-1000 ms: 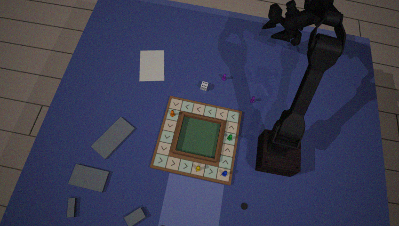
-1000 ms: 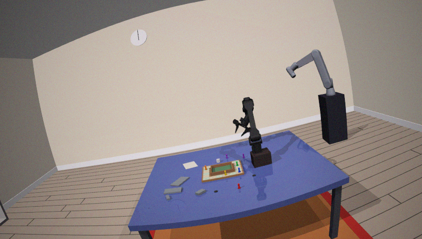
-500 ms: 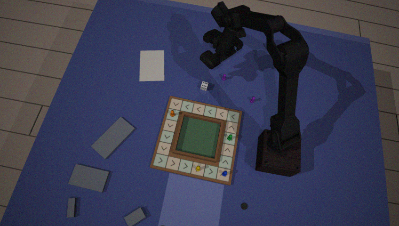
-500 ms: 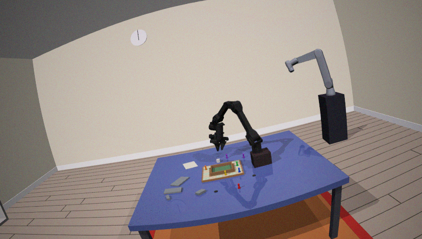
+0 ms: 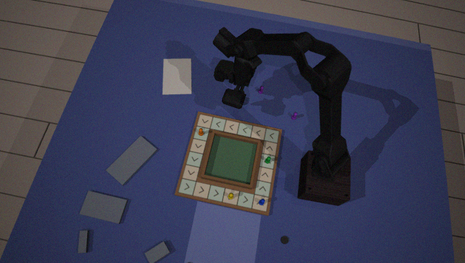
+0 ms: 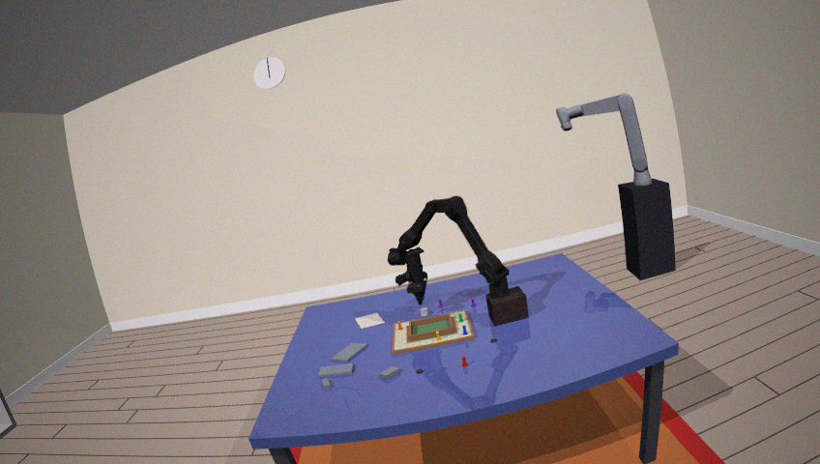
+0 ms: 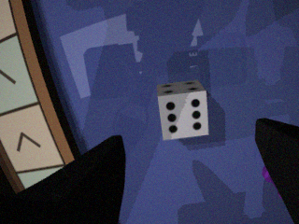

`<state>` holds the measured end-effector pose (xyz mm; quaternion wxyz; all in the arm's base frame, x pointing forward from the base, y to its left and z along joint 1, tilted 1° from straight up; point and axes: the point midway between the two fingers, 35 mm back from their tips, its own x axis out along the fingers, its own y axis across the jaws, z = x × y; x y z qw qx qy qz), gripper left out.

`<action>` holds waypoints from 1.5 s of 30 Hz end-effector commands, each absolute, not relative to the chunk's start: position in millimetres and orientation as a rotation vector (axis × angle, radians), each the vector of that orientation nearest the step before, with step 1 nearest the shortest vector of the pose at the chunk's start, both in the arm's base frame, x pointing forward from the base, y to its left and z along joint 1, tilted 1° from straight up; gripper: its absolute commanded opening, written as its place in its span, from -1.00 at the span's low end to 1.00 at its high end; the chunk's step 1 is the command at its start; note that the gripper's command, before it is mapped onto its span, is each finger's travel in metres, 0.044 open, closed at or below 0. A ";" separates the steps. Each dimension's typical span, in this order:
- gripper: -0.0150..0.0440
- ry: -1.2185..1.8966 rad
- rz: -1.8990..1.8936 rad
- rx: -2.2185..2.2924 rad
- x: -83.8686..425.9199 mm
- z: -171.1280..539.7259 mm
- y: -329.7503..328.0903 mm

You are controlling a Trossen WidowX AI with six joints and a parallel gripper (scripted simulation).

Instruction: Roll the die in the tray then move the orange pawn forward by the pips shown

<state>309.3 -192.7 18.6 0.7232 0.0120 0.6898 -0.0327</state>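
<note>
The white die lies on the blue table behind the board, with six pips on its top; the arm hides it in the top view. My gripper is open and empty, pointing down above the die, which shows between the two fingers in the wrist view. The orange pawn stands upright on the board's left column, one square below the top left corner. The green tray in the middle of the board is empty.
A green pawn, a yellow pawn and a blue pawn stand on the board. Two purple pawns stand behind it. A red pawn stands in front. A white sheet and several grey blocks lie left.
</note>
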 end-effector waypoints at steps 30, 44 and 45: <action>0.08 1.531 -0.067 0.018 308.7 -27.8 -194.3; -0.49 1.531 -0.067 0.018 312.4 -10.8 -195.1; -0.49 1.531 -0.067 0.018 313.6 -3.7 -195.3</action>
